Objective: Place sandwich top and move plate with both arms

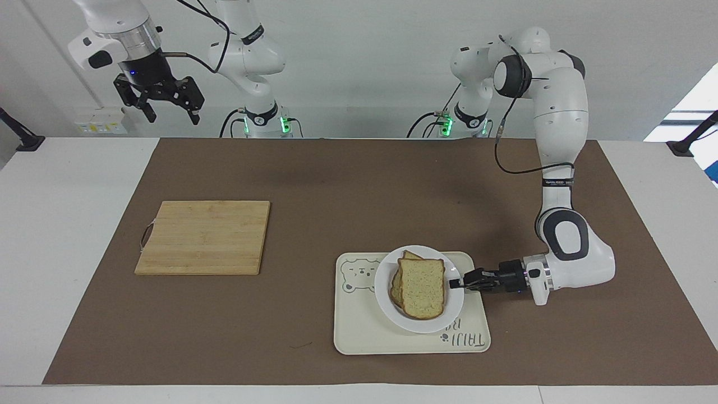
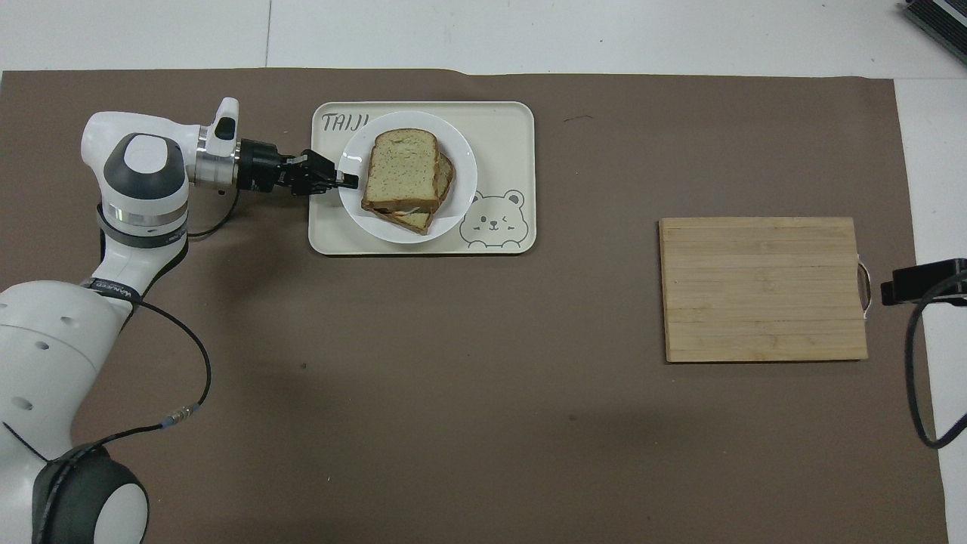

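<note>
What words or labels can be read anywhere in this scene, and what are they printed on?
"TAIJI": the visible start of the lettering on the cream tray; the white plate covers what follows.
"TAIJI" again, upside down, with only part of a second word showing past the plate: the same tray in the facing view.
A small dark band with white print on the left arm's forearm: too small to read.
Nothing else legible.

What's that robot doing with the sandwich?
The left gripper is shut on the rim of the plate, which sits over the bear tray. The sandwich top already lies on the sandwich on that plate. The right gripper waits open, up in the air over its own end of the table, and the wooden board lies bare.
</note>
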Robot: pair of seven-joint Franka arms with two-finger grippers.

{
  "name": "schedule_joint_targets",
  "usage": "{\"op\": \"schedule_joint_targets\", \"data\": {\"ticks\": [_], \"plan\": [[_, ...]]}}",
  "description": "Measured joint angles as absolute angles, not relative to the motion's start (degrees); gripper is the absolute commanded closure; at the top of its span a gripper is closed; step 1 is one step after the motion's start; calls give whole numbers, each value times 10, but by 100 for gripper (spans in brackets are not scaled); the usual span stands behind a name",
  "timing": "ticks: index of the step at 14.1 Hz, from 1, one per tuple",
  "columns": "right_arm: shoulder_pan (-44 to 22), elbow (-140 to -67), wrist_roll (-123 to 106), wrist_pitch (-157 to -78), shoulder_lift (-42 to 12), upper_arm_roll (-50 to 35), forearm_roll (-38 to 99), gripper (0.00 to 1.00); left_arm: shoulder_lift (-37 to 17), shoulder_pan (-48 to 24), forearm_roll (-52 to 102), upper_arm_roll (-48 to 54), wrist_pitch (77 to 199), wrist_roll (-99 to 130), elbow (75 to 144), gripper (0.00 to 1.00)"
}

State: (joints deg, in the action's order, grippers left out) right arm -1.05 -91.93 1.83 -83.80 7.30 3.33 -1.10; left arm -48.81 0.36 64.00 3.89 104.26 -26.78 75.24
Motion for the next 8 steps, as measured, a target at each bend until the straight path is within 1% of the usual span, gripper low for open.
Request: {"op": "schedule_joint_targets", "data": {"ticks": [3,4,5,8], "plan": [[-11,-919,18,-838,73,33,-11,0,-494,4,640,43,1059,-268,749,100],[-11,-919,18,-838,73,33,-11,0,-497,4,640,43,1060,-268,748,54],[-11,-919,18,-838,73,33,-11,0,-497,4,640,43,1060,-268,746,1],[-11,-919,18,-838,73,33,-11,0,-496,4,640,44,1060,-268,737,0]]}}
